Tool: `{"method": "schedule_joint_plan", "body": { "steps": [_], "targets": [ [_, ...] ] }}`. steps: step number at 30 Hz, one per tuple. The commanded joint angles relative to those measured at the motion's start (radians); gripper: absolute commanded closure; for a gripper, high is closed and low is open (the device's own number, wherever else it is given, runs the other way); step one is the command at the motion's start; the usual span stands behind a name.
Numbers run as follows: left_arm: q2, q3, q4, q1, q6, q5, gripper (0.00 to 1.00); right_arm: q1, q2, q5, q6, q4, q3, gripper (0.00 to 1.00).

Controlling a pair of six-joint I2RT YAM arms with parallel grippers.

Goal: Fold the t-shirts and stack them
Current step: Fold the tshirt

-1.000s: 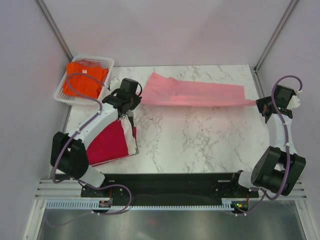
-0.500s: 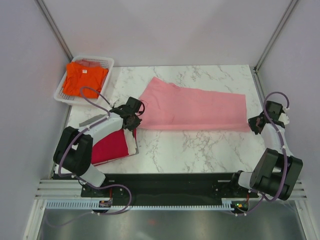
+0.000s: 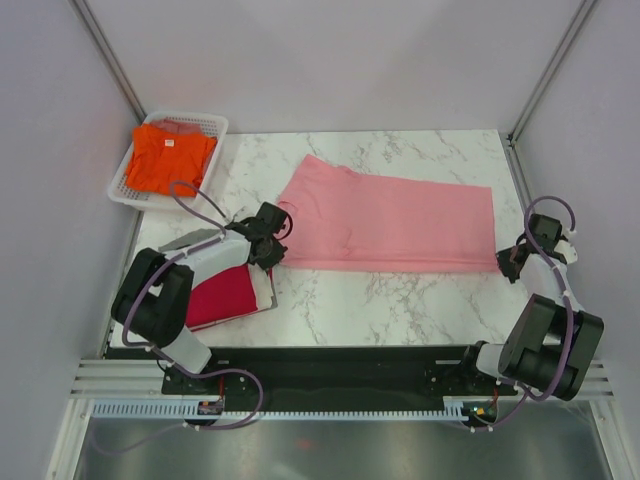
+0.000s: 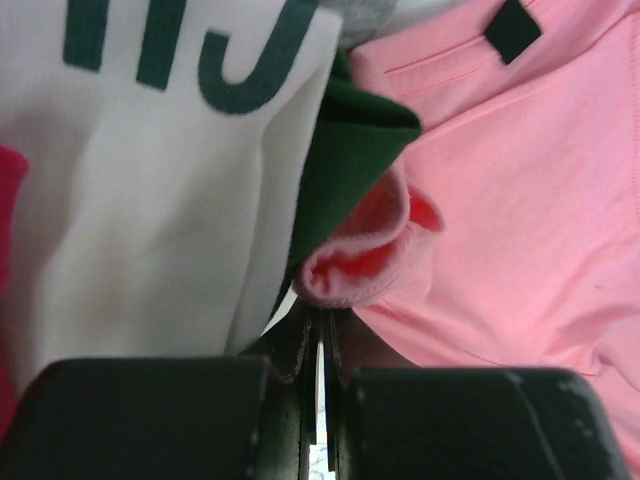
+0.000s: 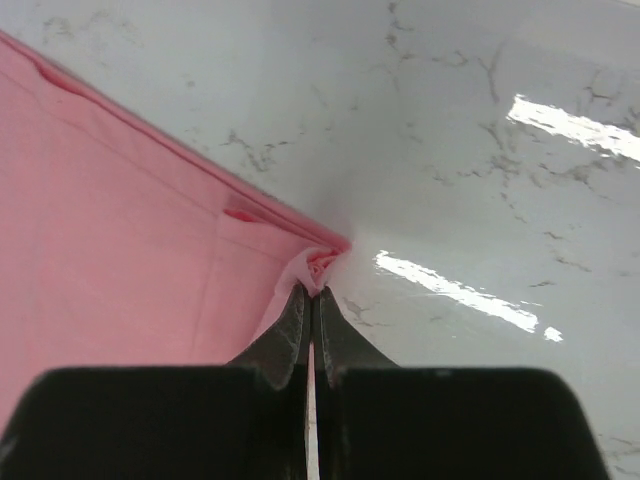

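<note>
You have the pink t-shirt (image 3: 400, 225) spread flat across the middle of the marble table (image 3: 400, 305), running from centre-left to near the table's right edge, with its top edge slanting down toward the right. Your left claw (image 4: 318, 318) is pressed together on a small bunched fold at the shirt's lower left corner; in the left wrist view the cloth puckers just above the fingertips. Your right claw (image 5: 312, 298) is likewise pinching the lower right corner, where the fabric gathers into a tight little crease against the bare marble. Both claws sit low, at table level (the shirt looks taut along its bottom edge between them). In the lower left of the overhead frame the red t-shirt (image 3: 222, 292) lies folded under the left arm, with a white t-shirt (image 4: 150, 180) alongside it; the left wrist view shows dark green lettering on the white one and a dark green fold touching the pinched pink corner. In the upper left the orange t-shirt (image 3: 168, 157) lies folded in the white basket (image 3: 215, 124), which sits at the table's far left corner.
</note>
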Motion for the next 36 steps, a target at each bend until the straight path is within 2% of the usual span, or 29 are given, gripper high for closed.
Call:
{"method": "schedule_joint_plan", "body": {
  "steps": [1, 8, 9, 11, 12, 13, 14, 15, 17, 20, 24, 28, 33, 34, 36],
  "targets": [
    [-0.004, -0.04, 0.038, -0.01, -0.041, 0.001, 0.97, -0.037, -0.011, 0.057, -0.009, 0.026, -0.051, 0.98],
    [-0.001, -0.071, 0.104, -0.037, -0.04, 0.048, 0.92, -0.087, 0.0, 0.021, -0.045, 0.063, -0.042, 0.94],
    [-0.011, -0.078, 0.114, -0.038, -0.041, 0.054, 0.84, -0.093, 0.009, 0.008, -0.053, 0.07, -0.031, 0.94],
    [-0.034, -0.115, 0.171, -0.038, -0.017, 0.076, 0.8, -0.116, 0.024, -0.03, -0.07, 0.075, -0.025, 0.91],
    [-0.063, -0.123, 0.176, -0.04, -0.018, 0.074, 0.75, -0.124, 0.02, -0.035, -0.07, 0.077, -0.03, 0.88],
    [-0.079, -0.135, 0.177, -0.04, -0.014, 0.067, 0.72, -0.132, -0.003, -0.032, -0.072, 0.08, -0.033, 0.83],
    [-0.091, -0.14, 0.177, -0.041, 0.005, 0.064, 0.67, -0.133, -0.017, -0.024, -0.075, 0.081, -0.04, 0.66],
    [-0.123, -0.143, 0.177, -0.04, 0.015, 0.06, 0.59, -0.133, -0.058, -0.013, -0.076, 0.081, -0.045, 0.57],
    [-0.158, -0.151, 0.176, -0.04, 0.046, 0.065, 0.52, -0.133, -0.104, 0.0, -0.078, 0.08, -0.053, 0.39],
    [-0.241, -0.158, 0.167, -0.04, 0.08, 0.065, 0.49, -0.132, -0.19, 0.001, -0.096, 0.083, -0.045, 0.3],
    [-0.321, -0.12, 0.104, -0.037, 0.147, 0.053, 0.38, -0.123, -0.265, -0.056, -0.148, 0.112, -0.021, 0.29],
    [-0.297, 0.015, 0.085, -0.007, 0.276, 0.128, 0.33, -0.081, -0.241, -0.182, -0.2, 0.172, 0.004, 0.33],
    [-0.133, 0.183, 0.09, 0.057, 0.477, 0.258, 0.33, 0.052, -0.096, -0.223, -0.259, 0.167, 0.094, 0.35],
    [-0.107, 0.237, 0.097, 0.066, 0.517, 0.319, 0.33, 0.071, -0.068, -0.226, -0.265, 0.166, 0.11, 0.35],
    [-0.026, 0.291, 0.104, 0.094, 0.537, 0.358, 0.32, 0.116, 0.002, -0.223, -0.276, 0.17, 0.15, 0.37]
  ]
}}
